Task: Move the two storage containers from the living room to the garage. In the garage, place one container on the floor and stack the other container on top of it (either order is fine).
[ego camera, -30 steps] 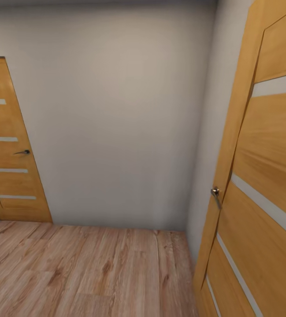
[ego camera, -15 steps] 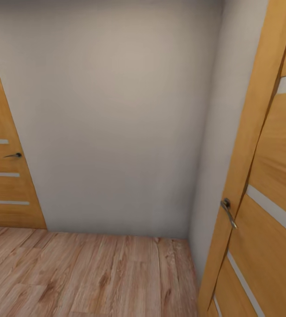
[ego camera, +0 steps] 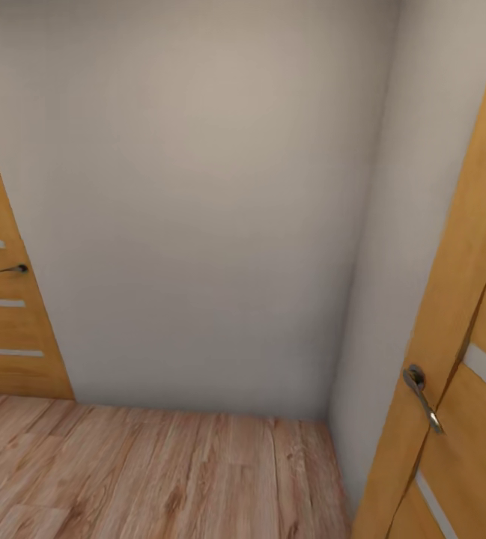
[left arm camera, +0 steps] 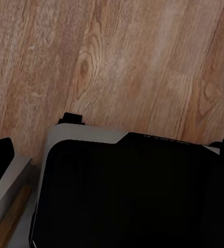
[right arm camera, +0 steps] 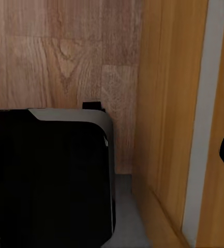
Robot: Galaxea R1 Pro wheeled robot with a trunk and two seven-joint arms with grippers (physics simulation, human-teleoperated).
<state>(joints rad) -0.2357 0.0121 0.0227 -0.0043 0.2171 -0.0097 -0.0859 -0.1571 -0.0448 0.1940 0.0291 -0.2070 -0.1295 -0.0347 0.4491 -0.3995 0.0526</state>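
head view: plain pale wall (ego camera: 198, 202) dead ahead, meeting a side wall in a corner. Wooden door (ego camera: 3, 314) with dark handle (ego camera: 14, 269) at the left edge; second wooden door (ego camera: 460, 352) with metal lever handle (ego camera: 422, 397) close on the right. Light wood plank floor (ego camera: 145, 471) below.
containers: no orange-red bin in sight here; can't say where they are. Plank floor says not the garage.
left wrist view: planks (left arm camera: 132, 62) under the arm, robot's dark base (left arm camera: 127, 196) with pale rim below. Left hand: fingertips at the left and right edges, spread wide apart; can't tell whether it carries anything.
right wrist view: same dark base (right arm camera: 44, 175), planks (right arm camera: 60, 57), and the right door panel (right arm camera: 168, 103) with pale strip just beside the base. Right hand: likewise can't tell.
step (judgement): robot in transit, looks boxed into a corner.
how to do it well: turn the base slowly and away from the right door, keep arms tucked.
edges: right door leaf and lever are the snag risk; wall ahead blocks forward travel.
open room: floor toward the left side, near the far door, looks freest.
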